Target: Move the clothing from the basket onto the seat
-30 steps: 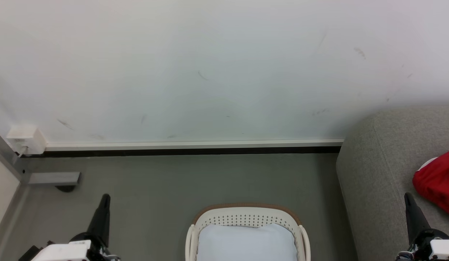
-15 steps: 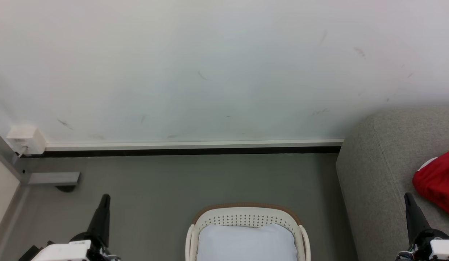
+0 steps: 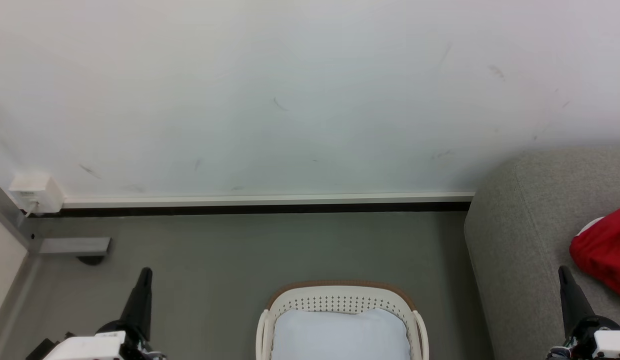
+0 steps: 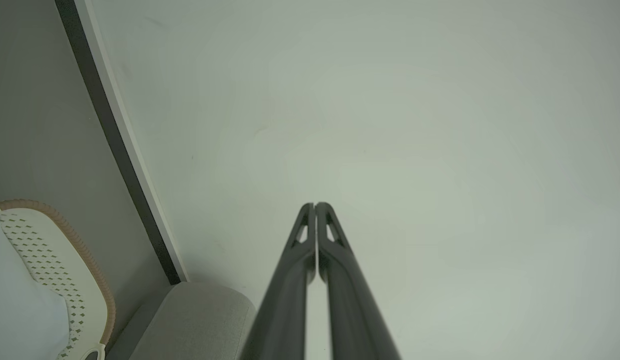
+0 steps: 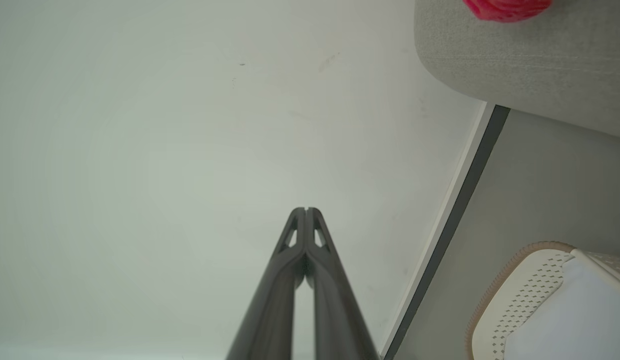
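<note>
The soft bright red fabric clothing (image 3: 604, 252), with a sliver of white panel showing, is lying on the large light grey woven-fabric seat (image 3: 530, 240) at the right. It is well apart from the oval white perforated plastic basket (image 3: 340, 301) with a brown rim, which is standing on the grey floor (image 3: 214, 250) and holding a plain white pad (image 3: 340, 335). The left gripper (image 3: 146, 271) is hovering over the floor and the right gripper (image 3: 562, 270) is hanging near the clothing, each pressing its two long dark fingers tip to tip and gripping nothing.

Red clothing (image 3: 604, 252) lies bunched on the grey seat (image 3: 525, 240) (basket (image 3: 340, 296) alongside).
</note>
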Tool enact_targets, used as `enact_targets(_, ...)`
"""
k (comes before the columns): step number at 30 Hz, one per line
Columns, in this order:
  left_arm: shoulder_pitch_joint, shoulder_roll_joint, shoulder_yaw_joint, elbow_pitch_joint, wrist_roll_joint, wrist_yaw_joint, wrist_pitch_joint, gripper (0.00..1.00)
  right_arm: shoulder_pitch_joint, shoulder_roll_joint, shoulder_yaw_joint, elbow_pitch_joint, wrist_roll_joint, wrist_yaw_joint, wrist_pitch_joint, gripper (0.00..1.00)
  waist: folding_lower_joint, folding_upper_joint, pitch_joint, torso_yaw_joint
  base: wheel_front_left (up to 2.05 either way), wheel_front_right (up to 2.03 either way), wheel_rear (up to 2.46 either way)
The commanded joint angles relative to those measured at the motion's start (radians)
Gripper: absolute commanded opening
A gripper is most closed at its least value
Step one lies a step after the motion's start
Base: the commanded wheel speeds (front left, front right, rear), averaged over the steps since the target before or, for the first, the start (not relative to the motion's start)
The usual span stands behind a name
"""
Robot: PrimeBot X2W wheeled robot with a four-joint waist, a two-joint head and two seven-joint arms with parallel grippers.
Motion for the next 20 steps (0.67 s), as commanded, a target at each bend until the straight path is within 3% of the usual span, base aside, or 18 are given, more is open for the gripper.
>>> enact_targets(1, -0.008, 0.002, 0.001, -0.003, -0.014, -0.004, 0.004, 0.00, -0.012, 0.001, -0.004, 0.002, -0.007, -0.002, 0.000, 0.00, 0.0000, -0.0001, 0.000, 0.000, 0.00, 0.00, 0.00)
enact_targets(20, -0.008, 0.002, 0.001, -0.003, -0.014, -0.004, 0.004, 0.00, -0.012, 0.001, -0.005, 0.002, -0.009, -0.002, 0.002, 0.00, 0.0000, -0.0001, 0.000, 0.000, 0.00, 0.00, 0.00)
